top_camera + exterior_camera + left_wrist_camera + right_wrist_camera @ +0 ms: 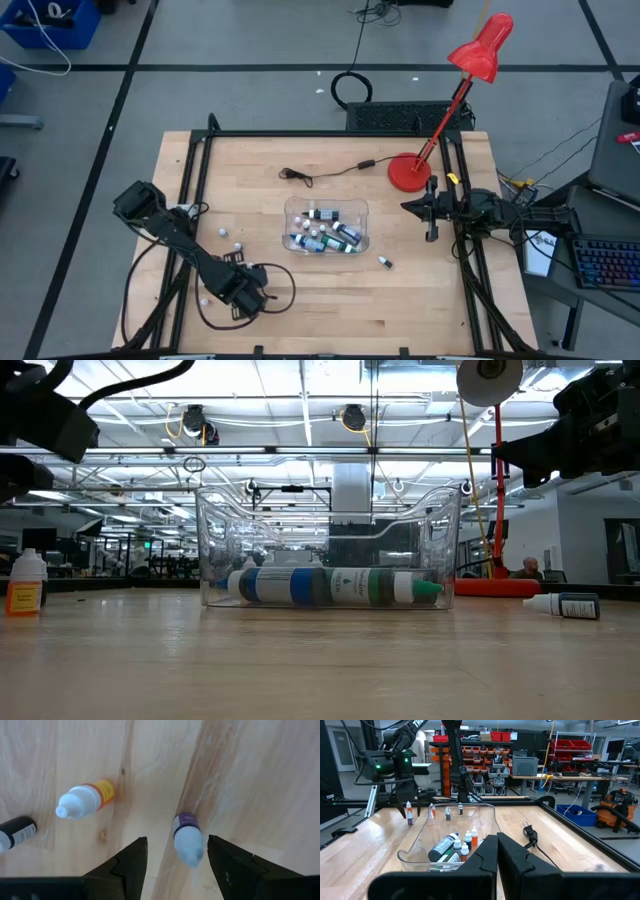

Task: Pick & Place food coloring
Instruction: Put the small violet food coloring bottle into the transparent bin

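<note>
The food coloring is a set of tiny white-capped bottles. Several lie in the clear tub point(325, 228) at mid-table. Others stand loose on the wood: a purple-banded bottle point(188, 837), an orange-labelled one point(85, 800) and a dark one point(15, 832). Another lies right of the tub point(385, 262). My left gripper point(177, 841) is open near the table's near-left part point(248, 292), pointing down. Its fingers stand on either side of the purple-banded bottle without touching it. My right gripper point(497, 842) is shut and waits right of the tub point(432, 228).
A red desk lamp point(408, 172) stands at the far right, and its black cord point(325, 172) lies beyond the tub. Black frame rails point(190, 200) run along the table's left and right sides. Bare wood shows in front of the tub point(340, 300).
</note>
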You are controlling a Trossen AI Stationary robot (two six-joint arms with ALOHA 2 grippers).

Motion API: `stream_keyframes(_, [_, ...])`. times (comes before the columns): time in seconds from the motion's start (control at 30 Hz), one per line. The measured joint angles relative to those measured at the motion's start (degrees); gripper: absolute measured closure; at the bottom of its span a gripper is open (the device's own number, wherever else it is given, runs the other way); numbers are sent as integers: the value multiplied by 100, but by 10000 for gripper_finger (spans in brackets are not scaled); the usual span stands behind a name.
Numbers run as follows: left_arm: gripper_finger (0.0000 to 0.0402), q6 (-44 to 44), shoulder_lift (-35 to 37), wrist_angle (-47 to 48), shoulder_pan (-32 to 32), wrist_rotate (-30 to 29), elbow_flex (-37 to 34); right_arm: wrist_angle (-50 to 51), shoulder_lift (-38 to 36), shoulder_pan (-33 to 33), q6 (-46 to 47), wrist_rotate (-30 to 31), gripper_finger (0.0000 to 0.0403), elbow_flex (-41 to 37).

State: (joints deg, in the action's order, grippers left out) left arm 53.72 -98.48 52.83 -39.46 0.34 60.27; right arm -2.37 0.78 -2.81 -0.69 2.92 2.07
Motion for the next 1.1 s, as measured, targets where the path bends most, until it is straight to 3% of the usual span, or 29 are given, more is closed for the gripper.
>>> stream_keyframes(0.33, [199, -91, 0, -21, 0, -34, 57, 0, 0, 1, 1, -2, 403, -1])
stream_keyframes(0.83, [305, -94, 0, -36, 0, 111, 57, 0, 0, 2, 2, -2, 403, 0])
stream_keyframes(1.1, [332, -322, 0, -66, 0, 81, 59, 0, 0, 1, 0, -2, 403, -2])
